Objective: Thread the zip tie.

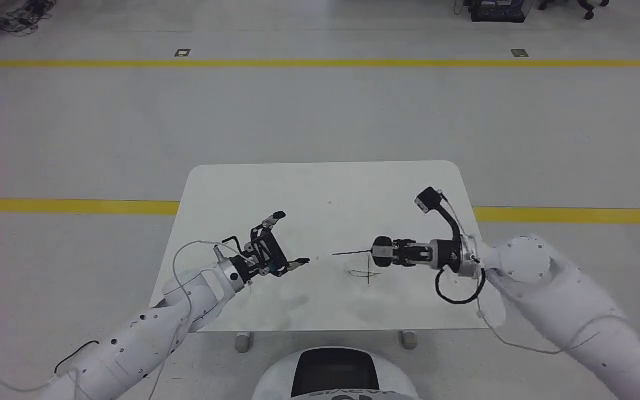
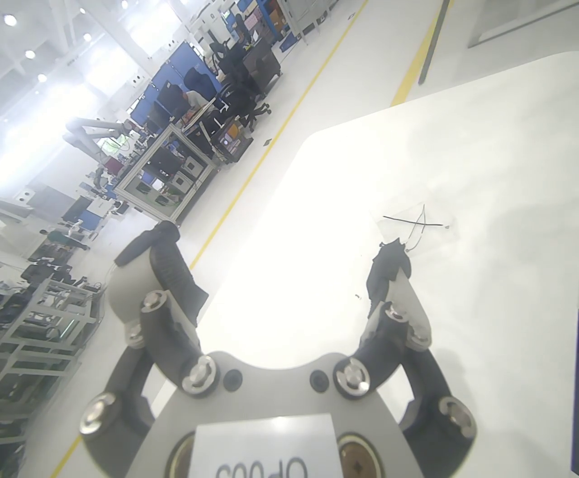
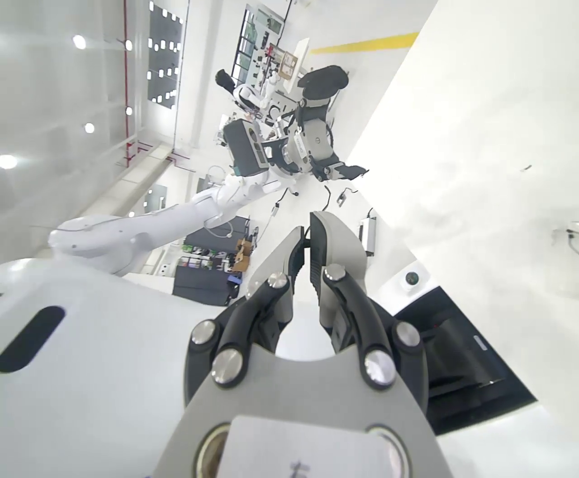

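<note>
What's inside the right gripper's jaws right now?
A thin black zip tie, its free end sticking out toward the open left gripper. The right gripper is shut over the rest, so the held part is hidden.

White arms (image 1: 150,345), black cables (image 1: 455,293), grey-black left hand (image 2: 276,244), silver screws (image 2: 352,375).

Bright, even overhead light, white table (image 1: 320,190) glaring almost blank in the left wrist view, round ceiling lamps (image 3: 79,41) shining in the right wrist view, background hall (image 2: 190,113) hazed, straight lines bowed at wrist-view edges
</note>
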Robot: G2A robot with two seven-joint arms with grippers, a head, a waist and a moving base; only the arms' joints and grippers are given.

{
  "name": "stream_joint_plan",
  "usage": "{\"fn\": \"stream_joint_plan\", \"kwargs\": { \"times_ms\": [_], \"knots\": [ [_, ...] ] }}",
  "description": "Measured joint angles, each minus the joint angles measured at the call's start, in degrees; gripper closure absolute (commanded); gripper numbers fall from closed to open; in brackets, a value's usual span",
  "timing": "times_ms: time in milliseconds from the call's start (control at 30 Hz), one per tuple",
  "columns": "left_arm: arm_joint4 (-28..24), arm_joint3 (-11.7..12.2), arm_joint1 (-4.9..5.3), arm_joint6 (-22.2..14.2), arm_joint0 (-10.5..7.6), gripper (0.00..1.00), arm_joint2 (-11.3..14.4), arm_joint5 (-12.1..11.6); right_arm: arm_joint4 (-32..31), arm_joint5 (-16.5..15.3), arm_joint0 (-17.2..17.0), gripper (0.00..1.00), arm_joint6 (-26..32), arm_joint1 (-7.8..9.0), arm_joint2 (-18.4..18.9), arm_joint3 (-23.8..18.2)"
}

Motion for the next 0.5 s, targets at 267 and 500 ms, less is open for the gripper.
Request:
{"fn": "stream_joint_plan", "kwargs": {
  "times_ms": [267, 500],
  "knots": [
    [0.0, 0.0, 0.0, 0.0, 0.0, 0.0, 0.0, 0.0, 3.8, 0.0, -5.1, 1.0, 19.16, -8.87, 13.75, 6.51],
    [0.0, 0.0, 0.0, 0.0, 0.0, 0.0, 0.0, 0.0, 3.93, 0.0, -5.85, 1.0, 23.75, -11.75, 16.85, 7.62]
  ]
}}
